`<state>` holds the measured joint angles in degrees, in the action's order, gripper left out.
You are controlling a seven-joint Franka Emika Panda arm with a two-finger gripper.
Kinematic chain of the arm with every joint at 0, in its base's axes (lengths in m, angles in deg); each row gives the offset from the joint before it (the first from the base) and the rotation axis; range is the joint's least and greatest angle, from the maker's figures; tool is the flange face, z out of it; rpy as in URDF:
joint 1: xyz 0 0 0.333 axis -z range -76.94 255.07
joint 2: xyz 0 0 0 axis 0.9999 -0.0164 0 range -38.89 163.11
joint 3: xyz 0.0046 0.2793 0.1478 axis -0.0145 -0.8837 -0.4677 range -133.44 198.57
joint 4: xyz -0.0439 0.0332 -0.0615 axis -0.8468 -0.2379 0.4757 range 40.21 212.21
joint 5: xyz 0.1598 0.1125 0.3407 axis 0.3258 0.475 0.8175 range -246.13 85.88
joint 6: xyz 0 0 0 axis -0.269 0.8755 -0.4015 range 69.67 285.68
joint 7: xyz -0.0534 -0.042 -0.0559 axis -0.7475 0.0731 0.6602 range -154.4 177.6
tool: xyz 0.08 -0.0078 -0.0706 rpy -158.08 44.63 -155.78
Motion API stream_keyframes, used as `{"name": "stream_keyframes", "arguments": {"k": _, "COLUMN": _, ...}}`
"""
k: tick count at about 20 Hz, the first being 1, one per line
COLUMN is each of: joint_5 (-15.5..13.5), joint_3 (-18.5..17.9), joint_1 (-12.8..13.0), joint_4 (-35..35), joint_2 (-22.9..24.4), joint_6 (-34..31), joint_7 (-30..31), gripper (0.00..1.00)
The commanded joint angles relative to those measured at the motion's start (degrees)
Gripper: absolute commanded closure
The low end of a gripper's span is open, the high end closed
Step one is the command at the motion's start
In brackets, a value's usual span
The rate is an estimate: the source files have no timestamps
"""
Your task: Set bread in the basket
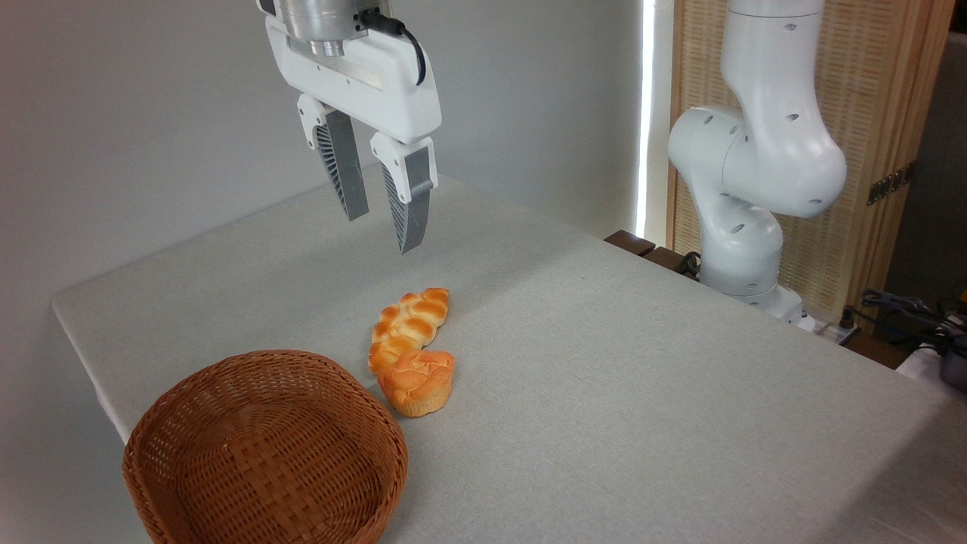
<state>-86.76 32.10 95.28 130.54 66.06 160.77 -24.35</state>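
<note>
The gripper point(381, 233) hangs above the worktop point(604, 363), fingers fully open and empty. The bun point(417, 382) sits just right of the basket point(264, 446), seemingly touching the braided loaf point(408, 321) behind it. To grasp well, descend over the bun alone and close across its sides without catching the loaf.

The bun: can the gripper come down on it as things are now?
Probably yes. The open gripper hangs above, nothing over the bun; only the braided loaf touches its far side.
</note>
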Motion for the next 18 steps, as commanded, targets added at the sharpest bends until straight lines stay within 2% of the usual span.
{"name": "stream_keyframes", "arguments": {"k": 1, "joint_5": -0.5, "joint_3": -0.4, "joint_1": -0.1, "joint_4": -0.4, "joint_2": -0.4, "joint_6": -1.2, "joint_7": -1.2, "gripper": 0.0}}
{"name": "stream_keyframes", "arguments": {"k": 8, "joint_5": 0.1, "joint_3": -0.5, "joint_1": -0.1, "joint_4": -0.4, "joint_2": -2.1, "joint_6": -1.2, "joint_7": -1.3, "gripper": 0.0}}
{"name": "stream_keyframes", "arguments": {"k": 14, "joint_5": 0.1, "joint_3": -0.6, "joint_1": -0.3, "joint_4": 0.5, "joint_2": -2.5, "joint_6": 1.5, "joint_7": -1.5, "gripper": 0.0}}
{"name": "stream_keyframes", "arguments": {"k": 16, "joint_5": 0.1, "joint_3": -0.6, "joint_1": -0.4, "joint_4": 2.2, "joint_2": -2.5, "joint_6": 1.7, "joint_7": -3.1, "gripper": 0.0}}
{"name": "stream_keyframes", "arguments": {"k": 18, "joint_5": 0.1, "joint_3": -0.7, "joint_1": -0.4, "joint_4": 6.7, "joint_2": -1.5, "joint_6": 3.6, "joint_7": -5.5, "gripper": 0.0}}
